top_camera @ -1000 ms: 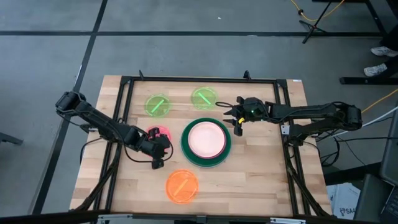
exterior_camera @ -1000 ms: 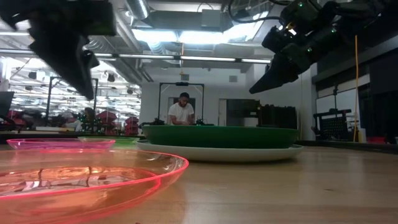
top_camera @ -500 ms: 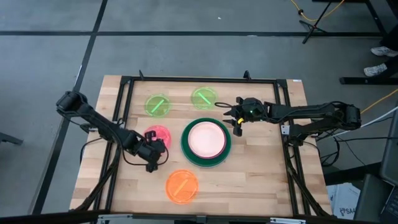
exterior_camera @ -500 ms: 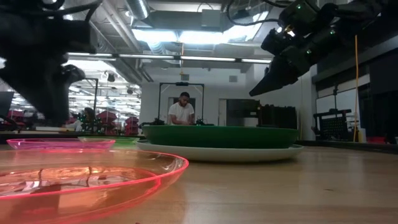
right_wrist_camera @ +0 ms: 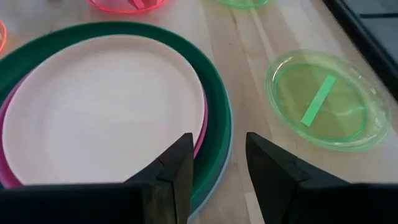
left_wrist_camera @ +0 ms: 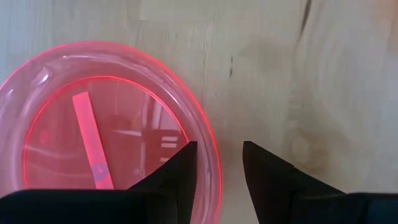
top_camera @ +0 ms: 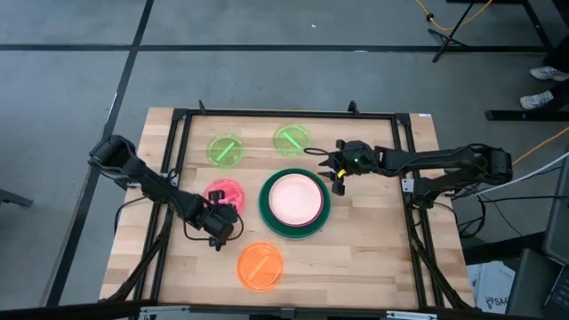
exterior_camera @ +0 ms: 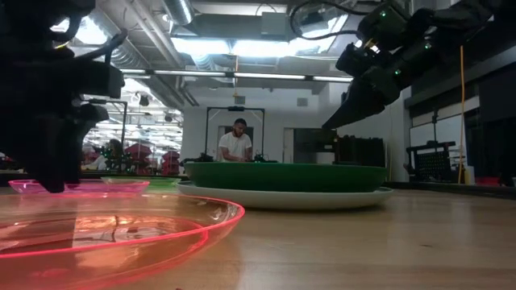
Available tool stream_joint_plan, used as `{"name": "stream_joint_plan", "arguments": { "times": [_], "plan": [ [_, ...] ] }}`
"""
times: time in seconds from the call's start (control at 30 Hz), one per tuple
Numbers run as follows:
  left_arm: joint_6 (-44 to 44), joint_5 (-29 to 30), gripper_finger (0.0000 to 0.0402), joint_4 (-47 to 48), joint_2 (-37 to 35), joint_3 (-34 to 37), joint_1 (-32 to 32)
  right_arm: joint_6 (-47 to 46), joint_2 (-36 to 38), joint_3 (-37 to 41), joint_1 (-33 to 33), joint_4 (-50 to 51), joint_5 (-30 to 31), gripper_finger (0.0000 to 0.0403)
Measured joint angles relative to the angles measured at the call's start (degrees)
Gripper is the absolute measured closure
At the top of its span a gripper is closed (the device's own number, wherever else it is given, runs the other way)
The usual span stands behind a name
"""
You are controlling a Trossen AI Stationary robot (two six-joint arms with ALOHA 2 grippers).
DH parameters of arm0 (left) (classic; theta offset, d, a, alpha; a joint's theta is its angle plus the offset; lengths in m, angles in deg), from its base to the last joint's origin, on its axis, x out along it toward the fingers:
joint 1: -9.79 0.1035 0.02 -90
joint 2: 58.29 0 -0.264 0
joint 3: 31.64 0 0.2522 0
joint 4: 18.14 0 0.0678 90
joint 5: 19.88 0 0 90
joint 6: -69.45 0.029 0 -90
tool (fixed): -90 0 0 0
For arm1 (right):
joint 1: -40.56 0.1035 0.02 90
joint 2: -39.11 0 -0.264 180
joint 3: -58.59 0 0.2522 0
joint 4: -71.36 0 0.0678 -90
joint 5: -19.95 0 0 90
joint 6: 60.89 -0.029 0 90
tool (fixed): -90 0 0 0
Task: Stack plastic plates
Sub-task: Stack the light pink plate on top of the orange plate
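A stack of large plates sits mid-table: peach on top, then magenta, dark green and light blue. The small red-pink plate lies to its left, the orange one nearer, and two translucent green ones farther back. My left gripper is open and low at the red-pink plate's near rim, with one finger inside the rim and one outside. My right gripper hangs open above the stack's far right rim.
A black metal frame runs around the wooden table top. Bare wood lies near and to the right of the stack. A person stands in the room beyond the table. One green plate lies just beyond my right gripper.
My left gripper has moved toward the table's near edge and come down, from above the red-pink plate to low at its near rim. The plates have stayed where they were.
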State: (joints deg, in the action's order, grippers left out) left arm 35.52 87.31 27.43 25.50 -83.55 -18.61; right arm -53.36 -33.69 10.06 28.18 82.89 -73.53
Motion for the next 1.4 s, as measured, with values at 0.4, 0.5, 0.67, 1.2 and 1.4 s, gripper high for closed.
{"name": "stream_joint_plan", "arguments": {
  "times": [0.4,0.5,0.67,1.2,1.4],
  "plan": [
    [0.0,1.6,0.0282,0.6,1.4,0.0,1.7,0.2,-2.1,0.0,0.0,-1.3,0.0,0.0265],
    [0.0,1.7,0.0294,0.6,1.4,0.0,2.1,0.2,-2.1,0.0,0.0,-1.3,0.0,0.0265],
    [0.5,1.6,0.0335,0.7,1.4,0.0,2.3,0.2,-2.1,0.0,0.0,-1.3,0.0,0.0265],
    [4.7,2.1,0.0400,2.9,1.4,-2.4,2.4,0.4,-2.1,0.0,0.0,-1.2,0.0,0.0265],
    [5.1,3.9,0.0400,9.3,1.2,-7.2,2.4,0.3,-2.1,0.0,0.0,-1.2,0.0,0.0265]
  ]
}}
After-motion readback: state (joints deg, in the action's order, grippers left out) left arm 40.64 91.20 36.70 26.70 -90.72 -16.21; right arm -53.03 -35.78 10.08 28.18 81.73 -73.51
